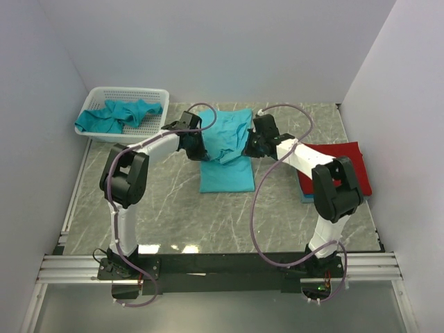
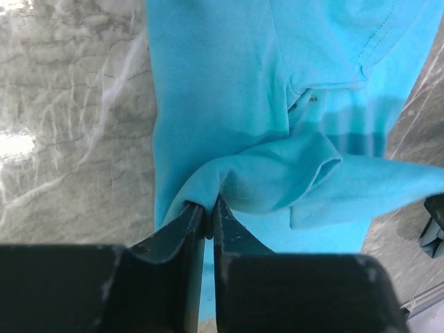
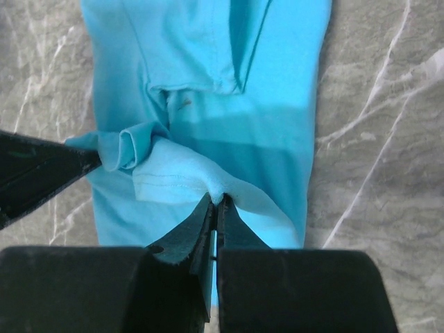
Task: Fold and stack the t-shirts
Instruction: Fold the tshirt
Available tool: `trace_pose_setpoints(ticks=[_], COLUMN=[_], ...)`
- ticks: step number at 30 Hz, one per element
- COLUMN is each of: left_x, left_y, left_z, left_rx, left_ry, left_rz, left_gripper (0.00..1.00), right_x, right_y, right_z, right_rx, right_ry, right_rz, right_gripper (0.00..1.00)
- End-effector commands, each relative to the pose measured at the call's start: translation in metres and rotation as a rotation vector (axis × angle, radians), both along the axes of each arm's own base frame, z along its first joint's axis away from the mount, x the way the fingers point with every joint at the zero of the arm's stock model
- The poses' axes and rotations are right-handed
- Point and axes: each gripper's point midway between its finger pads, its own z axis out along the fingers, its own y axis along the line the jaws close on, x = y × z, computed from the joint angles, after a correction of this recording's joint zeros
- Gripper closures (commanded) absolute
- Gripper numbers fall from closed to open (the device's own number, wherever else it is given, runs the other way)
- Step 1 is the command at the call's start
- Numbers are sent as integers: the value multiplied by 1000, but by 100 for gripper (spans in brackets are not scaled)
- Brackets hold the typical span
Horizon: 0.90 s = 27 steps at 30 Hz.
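Teal t-shirt (image 1: 225, 173): side edges pinched by left fingers (image 2: 182, 236), 9 o'clock, and right fingers (image 3: 186, 239), 3 o'clock, presumably for folding.

I am two arms of white tubular links (image 1: 156, 144) and bulky black joint housings (image 1: 125, 177), with thin mauve-grey cables (image 1: 258, 208) looping off both. My black tapered gripper fingers (image 2: 179, 239) seem flecked with pale scuffs.

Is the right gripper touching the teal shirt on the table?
Touching. The right wrist view shows the right gripper pinching a raised fold of the teal shirt between its shut jaws.
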Motion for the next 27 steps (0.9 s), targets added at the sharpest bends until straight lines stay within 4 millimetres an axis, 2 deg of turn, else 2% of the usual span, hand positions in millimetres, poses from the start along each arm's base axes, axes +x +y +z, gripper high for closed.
trace_pose_setpoints(ticks=[1,3,5,6,7,8,9,12,13,15,16,17,18,19,21,22,23,24,25,26,27], left_x=[14,17,19,21,22,24,25,27,27,22,19,19,13,9,0,-6,-14,-20,-26,-38,-43], left_y=[-8,-8,-7,-8,-7,-7,-7,-8,-9,-9,-7,-9,-7,-5,-1,-1,1,0,0,4,3], left_z=[15,14,14,16,18,20,25,41,52,56,63,70,67,75,69,76,68,68,75,63,62], left_rx=[-35,-39,-35,-36,-36,-33,-35,-55,-68,-82,-90,-103,-102,-110,-111,-127,-131,-141,-155,-148,-150], left_ry=[-44,-45,-47,-54,-58,-64,-74,-106,-130,-137,-151,-166,-156,-168,-150,-157,-140,-135,-147,-117,-122], left_rz=[-30,-33,-30,-33,-34,-32,-33,-34,-37,-42,-39,-42,-40,-37,-24,-30,-26,-30,-31,-18,-19], left_gripper=[85,80,67,62,52,47,44,31,18,2,0,1,1,1,1,1,1,0,0,1,1], right_x=[22,25,28,30,31,31,33,32,32,25,22,19,11,8,-6,-11,-16,-27,-33,-39,-51], right_y=[4,3,1,0,-1,-1,-1,-3,-3,-5,-4,-4,-5,-4,-7,-8,-10,-13,-15,-16,-19], right_z=[12,10,5,6,4,4,6,13,21,21,30,32,26,35,28,37,38,29,37,36,25], right_rx=[23,22,21,23,22,24,25,23,31,37,53,57,62,77,78,90,93,89,101,103,95], right_ry=[-46,-39,-29,-30,-23,-20,-24,-34,-49,-48,-69,-73,-56,-72,-53,-74,-76,-56,-72,-69,-43], right_rz=[-5,-14,-24,-27,-31,-31,-32,-37,-38,-33,-31,-29,-21,-13,-9,-10,-9,-11,-10,-7,-5], right_gripper=[100,100,97,86,78,58,48,35,33,31,28,28,28,28,27,27,27,27,27,27,26])
